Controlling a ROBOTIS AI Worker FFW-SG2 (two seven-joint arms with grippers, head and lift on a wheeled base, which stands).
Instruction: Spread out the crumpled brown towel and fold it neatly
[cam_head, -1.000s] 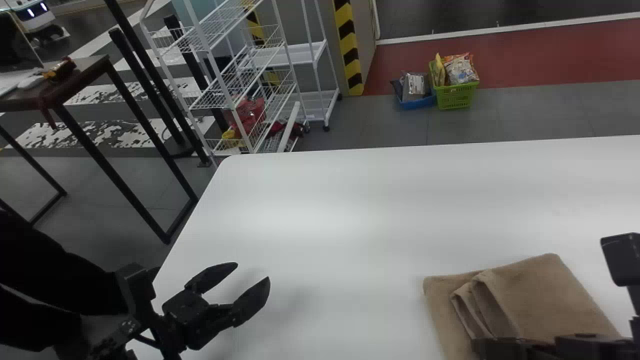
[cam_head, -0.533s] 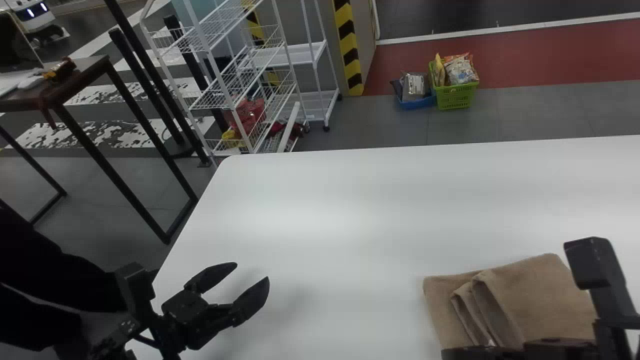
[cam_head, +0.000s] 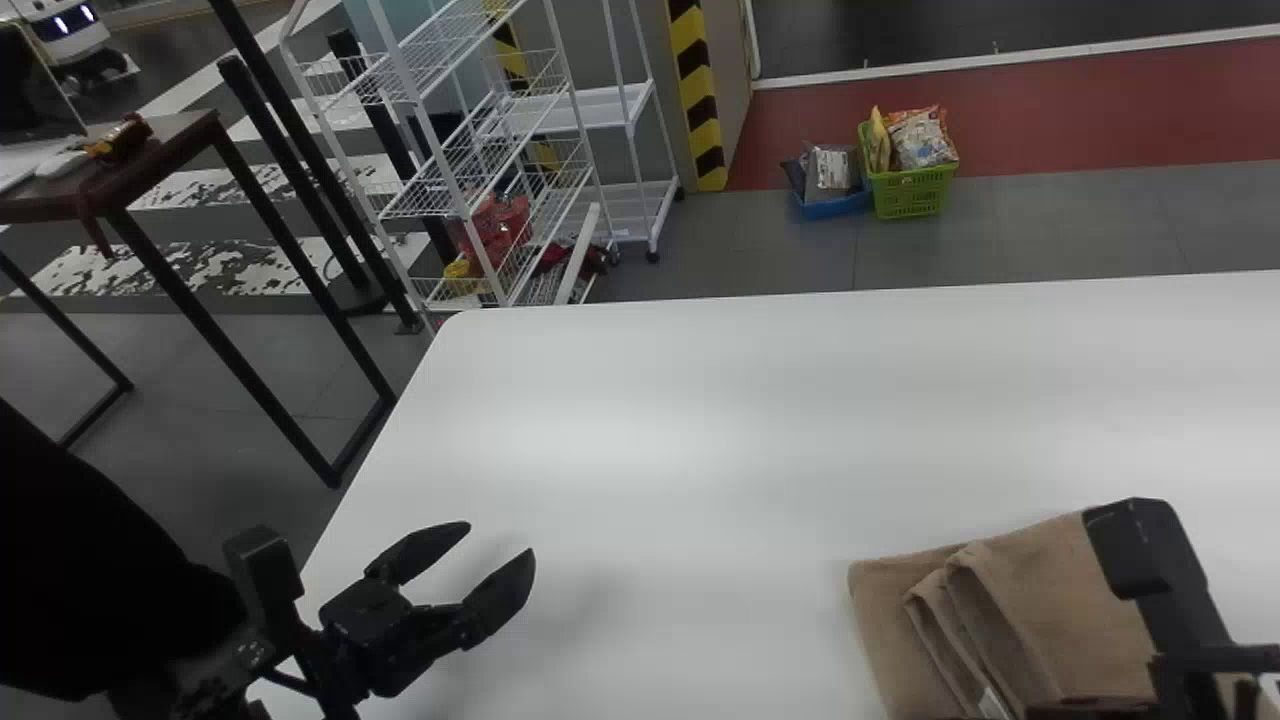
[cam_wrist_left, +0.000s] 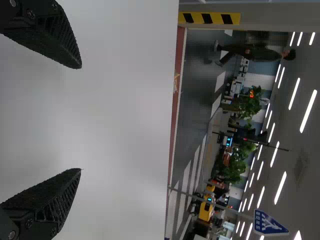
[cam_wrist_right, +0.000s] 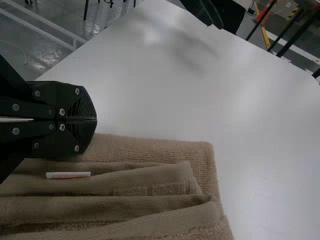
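On the desk, near side and to the robot's right, lies the brown towel, already spread and doubled into a layered stack. Main change over the last second: right arm has travelled leftward across the head view, from beside the towel to over its upper layers. White tag on an inner layer, hidden at first, now shows. Towel itself has barely shifted, so the pass seems not to drag the cloth. Right claw narrow, fingertips together, poised by the towel's edge; no cloth seen between them. Left claw wide and empty, parked well apart over the bare desk on its own side. Reading: folding looks well along, and the pass may be the start of a tidying or pressing touch; purpose uncertain. Inner layers sit stepped, their edges not matched with the bottom one, so neatness is still wanting. Next calls for a light, low touch; a hard push could ruck the soft layers or skew the stack.
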